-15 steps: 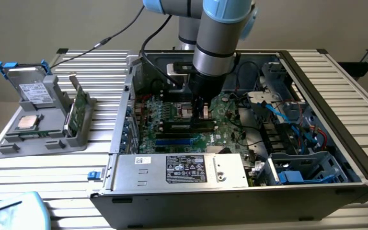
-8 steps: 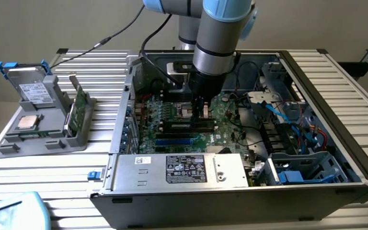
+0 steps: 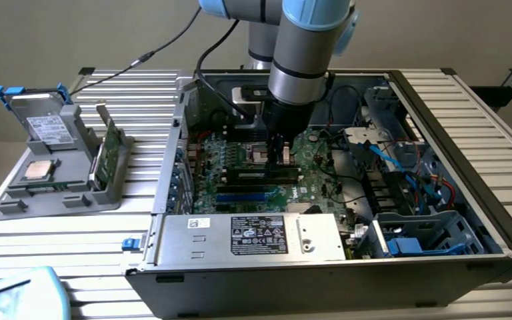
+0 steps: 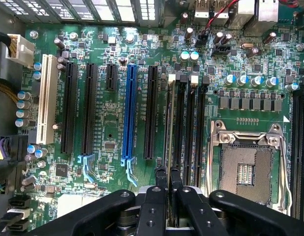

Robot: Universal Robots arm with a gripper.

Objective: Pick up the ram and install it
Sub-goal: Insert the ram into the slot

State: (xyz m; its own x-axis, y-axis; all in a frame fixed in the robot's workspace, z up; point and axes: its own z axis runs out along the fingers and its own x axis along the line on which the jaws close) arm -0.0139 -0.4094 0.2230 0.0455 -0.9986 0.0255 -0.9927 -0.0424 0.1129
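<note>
Two fingers (image 4: 160, 186) pinched narrow on one ram (image 4: 169, 129) (edge-on), over four memory slots (image 4: 191, 125).

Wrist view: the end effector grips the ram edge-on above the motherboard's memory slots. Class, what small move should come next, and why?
Probably a slow, straight press down. The end effector is shut on the ram, which lies parallel to the black memory slots and seems lined up over the one furthest from the empty processor socket; whether it has seated cannot be told.
</note>
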